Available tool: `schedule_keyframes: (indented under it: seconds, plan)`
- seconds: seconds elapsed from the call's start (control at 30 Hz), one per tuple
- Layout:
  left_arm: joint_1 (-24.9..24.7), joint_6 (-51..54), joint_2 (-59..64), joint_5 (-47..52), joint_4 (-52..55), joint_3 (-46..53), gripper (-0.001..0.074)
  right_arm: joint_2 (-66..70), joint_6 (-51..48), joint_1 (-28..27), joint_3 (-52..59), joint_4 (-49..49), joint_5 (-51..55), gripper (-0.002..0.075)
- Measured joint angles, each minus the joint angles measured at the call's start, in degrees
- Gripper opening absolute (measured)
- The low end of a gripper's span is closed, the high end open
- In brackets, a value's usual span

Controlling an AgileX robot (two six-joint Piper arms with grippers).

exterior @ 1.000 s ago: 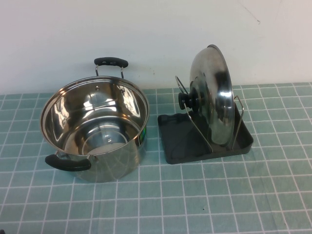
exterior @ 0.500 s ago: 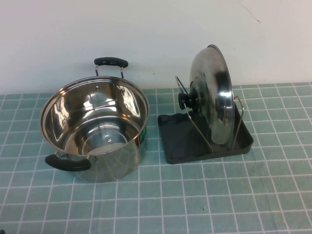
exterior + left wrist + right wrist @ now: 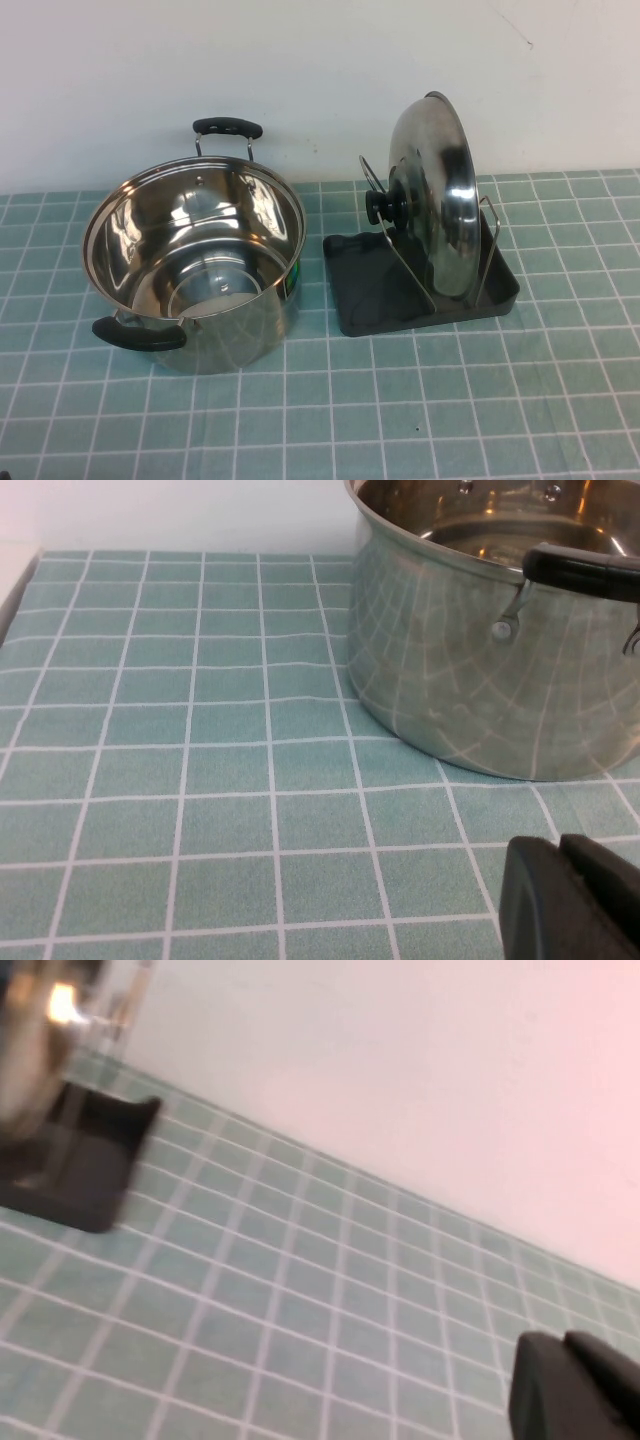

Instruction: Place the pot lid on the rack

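Note:
The shiny steel pot lid (image 3: 438,190) stands on edge in the rack (image 3: 375,290), leaning between the silver wire uprights, its black knob (image 3: 383,205) facing the pot. Part of the lid (image 3: 30,1050) and a corner of the dark tray (image 3: 85,1160) also show in the right wrist view. Neither arm appears in the high view. My left gripper (image 3: 562,852) is shut and empty, low over the mat beside the pot. My right gripper (image 3: 565,1345) is shut and empty too, well off to the side of the rack.
A deep steel pot (image 3: 195,265) with two black handles stands open and empty on the left of the green tiled mat (image 3: 400,420); its wall (image 3: 480,670) fills the upper right of the left wrist view. A white wall runs behind.

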Motion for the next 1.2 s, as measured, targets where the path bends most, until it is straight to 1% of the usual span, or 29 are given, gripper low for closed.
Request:
schedule_keyframes:
  seconds: [0.13, 0.3, 0.83, 1.07, 1.2]
  plan:
    - [0.0, 0.0, 0.0, 0.0, 0.0, 0.0, -0.0002, -5.5, 0.0, -3.6, 7.8, -0.8, -2.6, -0.0001]
    - [0.0, 0.0, 0.0, 0.0, 0.0, 0.0, -0.0002, -7.1, 2.7, -5.0, 14.9, -1.5, -1.9, -0.0001]
    - [0.0, 0.1, 0.0, 0.0, 0.0, 0.0, -0.0002, -7.2, 4.6, -4.8, 15.0, -2.0, -2.1, -0.0001]
    - [0.0, 0.1, 0.0, 0.0, 0.0, 0.0, -0.0002, -7.2, 6.4, -1.0, 15.0, -2.0, -2.1, -0.0001]
    - [0.0, 0.1, 0.0, 0.0, 0.0, 0.0, -0.0002, -7.2, 6.8, -0.7, 15.0, -2.0, -2.1, -0.0001]
